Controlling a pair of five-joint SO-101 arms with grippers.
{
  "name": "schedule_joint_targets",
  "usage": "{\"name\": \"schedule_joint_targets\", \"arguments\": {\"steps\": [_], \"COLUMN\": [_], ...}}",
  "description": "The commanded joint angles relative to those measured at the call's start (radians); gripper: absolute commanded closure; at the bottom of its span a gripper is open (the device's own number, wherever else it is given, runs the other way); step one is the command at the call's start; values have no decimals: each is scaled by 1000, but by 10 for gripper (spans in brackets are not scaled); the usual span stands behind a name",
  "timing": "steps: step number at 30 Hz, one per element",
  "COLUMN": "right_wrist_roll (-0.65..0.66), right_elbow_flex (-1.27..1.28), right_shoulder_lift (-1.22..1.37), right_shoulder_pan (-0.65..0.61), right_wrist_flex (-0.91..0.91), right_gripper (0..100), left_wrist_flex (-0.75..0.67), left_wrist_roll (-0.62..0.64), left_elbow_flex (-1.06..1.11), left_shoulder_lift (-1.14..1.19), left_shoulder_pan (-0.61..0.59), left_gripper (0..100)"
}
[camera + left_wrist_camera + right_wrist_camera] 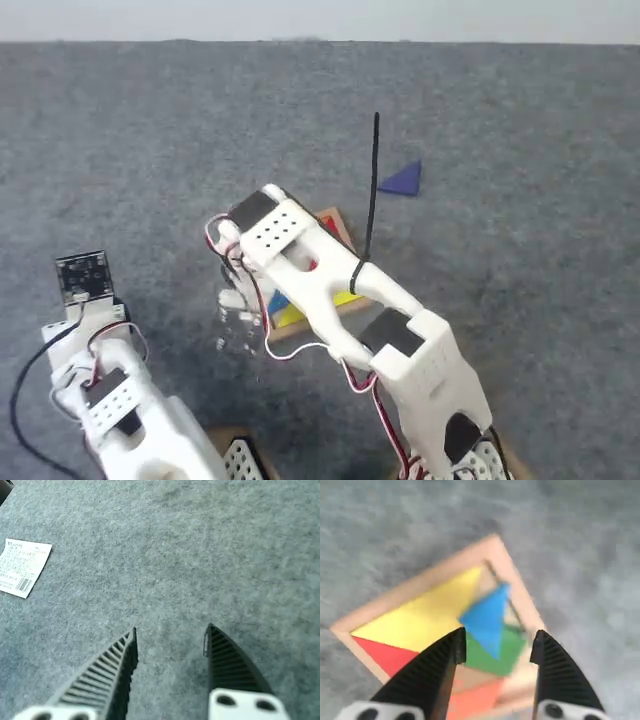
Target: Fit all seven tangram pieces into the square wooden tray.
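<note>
The right hand [501, 632] hangs open and empty, straddling a light-blue triangular piece [487, 617] that lies askew beneath it in the square wooden tray [420, 582], probably to seat it. Well away from it, a dark-blue triangle [402, 180] lies on the grey tabletop [520, 120]. The left hand [171, 628] is open and empty.

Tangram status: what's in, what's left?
Done: yellow piece, red piece, green piece and orange piece lie in the tray. In hand: open right gripper hovers over a light blue triangle that looks askew, not seated. Left: seat it, then fetch the dark blue triangle from the carpet.
</note>
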Motion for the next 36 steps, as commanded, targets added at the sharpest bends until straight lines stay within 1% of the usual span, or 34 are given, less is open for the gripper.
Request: {"name": "schedule_joint_targets", "arguments": {"steps": [1,4,8,9,11,13,16,18,20,22,24,26,28,30,33,36], "right_wrist_roll": [-121,-236,-468,-542,-746,-939,-1154,-1270,-1321,-1327,-1330,-1330,-1332,-1367,-1531,-1705], "right_elbow_flex": [-176,-325,-582,-641,-752,-839,-872,-832,-735,-563,-325,-57,239,516,862,1031], "right_shoulder_lift": [-22,-22,-22,-22,-24,-44,-140,-251,-390,-552,-711,-851,-964,-1046,-1095,-1073], "right_shoulder_pan": [61,108,151,162,191,229,308,371,444,515,570,584,573,524,446,360], "right_wrist_flex": [28,114,294,318,314,314,318,318,318,318,317,315,291,199,-62,-271], "right_gripper": [779,779,779,779,784,816,893,936,947,926,907,902,902,902,902,902], "left_wrist_flex": [6,8,26,26,26,26,26,26,26,26,26,26,26,26,26,26], "left_wrist_roll": [-20,-49,-75,-75,-75,-75,-75,-75,-75,-75,-75,-75,-75,-75,-75,-75], "left_elbow_flex": [-13,-16,-16,-16,-16,-16,-16,-16,-16,-16,-16,-16,-16,-16,-16,-16], "left_shoulder_lift": [5,8,3,3,3,3,3,5,5,5,5,5,5,5,5,6], "left_shoulder_pan": [2,12,18,18,18,18,18,18,18,18,18,18,18,18,18,18], "left_gripper": [797,797,797,797,797,797,797,797,797,797,797,797,797,797,797,797]}}
